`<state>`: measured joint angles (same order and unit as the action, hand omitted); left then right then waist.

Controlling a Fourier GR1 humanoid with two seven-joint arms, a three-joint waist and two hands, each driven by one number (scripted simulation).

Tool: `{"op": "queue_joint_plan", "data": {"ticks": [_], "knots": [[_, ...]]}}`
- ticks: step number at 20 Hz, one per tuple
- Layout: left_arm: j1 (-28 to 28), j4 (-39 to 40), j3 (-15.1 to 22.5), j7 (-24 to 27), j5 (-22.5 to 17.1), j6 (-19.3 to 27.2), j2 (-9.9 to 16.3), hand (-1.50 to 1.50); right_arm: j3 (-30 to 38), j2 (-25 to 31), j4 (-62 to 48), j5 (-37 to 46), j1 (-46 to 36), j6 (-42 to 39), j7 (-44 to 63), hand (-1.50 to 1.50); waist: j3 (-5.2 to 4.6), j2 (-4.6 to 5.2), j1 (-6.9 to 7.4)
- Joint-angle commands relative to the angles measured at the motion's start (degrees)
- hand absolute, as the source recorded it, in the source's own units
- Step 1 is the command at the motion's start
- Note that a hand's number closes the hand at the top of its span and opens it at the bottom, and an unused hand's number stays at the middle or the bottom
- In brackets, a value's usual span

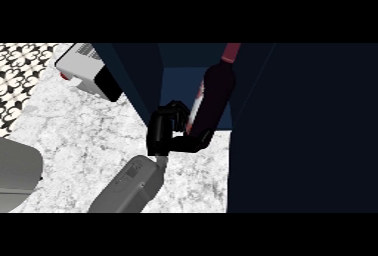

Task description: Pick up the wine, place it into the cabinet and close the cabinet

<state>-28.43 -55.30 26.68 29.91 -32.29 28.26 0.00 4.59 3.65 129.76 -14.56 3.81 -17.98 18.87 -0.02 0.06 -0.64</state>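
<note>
Here we see one black hand (pixel 168 131) at the middle of the head view, carried on a grey forearm (pixel 131 186) that rises from the lower edge. We cannot tell from this view alone which of the robot's arms it is. Its fingers and thumb are curled around the lower body of the wine bottle (pixel 214 95), so the hand is closed on the bottle rather than spread.

The bottle stands just above and to the right of the hand, its base hidden among the fingers. Its long axis runs from the hand up and slightly to the right, with the dark body nearest the hand and the red-capped neck (pixel 232 52) pointing away from it, toward the top of the view. A pale strip with a red edge, the label (pixel 196 106), runs along the side of the bottle facing the hand.

The bottle sits within the open front of the dark blue cabinet (pixel 188 80), whose interior lies directly beyond the hand. A large dark cabinet panel (pixel 303 130) fills the space to the right of the hand, and we cannot tell whether it is a door or a side wall.

Up and to the left of the hand, a white and black appliance (pixel 90 70) rests on the speckled white counter (pixel 81 135). Far left of the forearm, a grey rounded shape (pixel 18 172) shows at the edge.
</note>
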Motion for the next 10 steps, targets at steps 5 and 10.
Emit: {"op": "queue_joint_plan", "data": {"ticks": [5, 10], "knots": [[-0.39, 7.27, -1.28, 6.75, -7.39, -3.82, 0.01, 1.50, 1.01, 0.44, 0.10, -1.51, -1.90, 1.03, 1.64, -1.50, -0.01, 0.06, -0.09], [-3.80, 11.54, -2.95, 7.64, -11.88, -8.97, 0.00, 1.50, 0.35, -0.66, -2.03, 0.45, -1.24, 0.23, -1.58, -1.50, -0.01, 0.06, -0.01]]}}
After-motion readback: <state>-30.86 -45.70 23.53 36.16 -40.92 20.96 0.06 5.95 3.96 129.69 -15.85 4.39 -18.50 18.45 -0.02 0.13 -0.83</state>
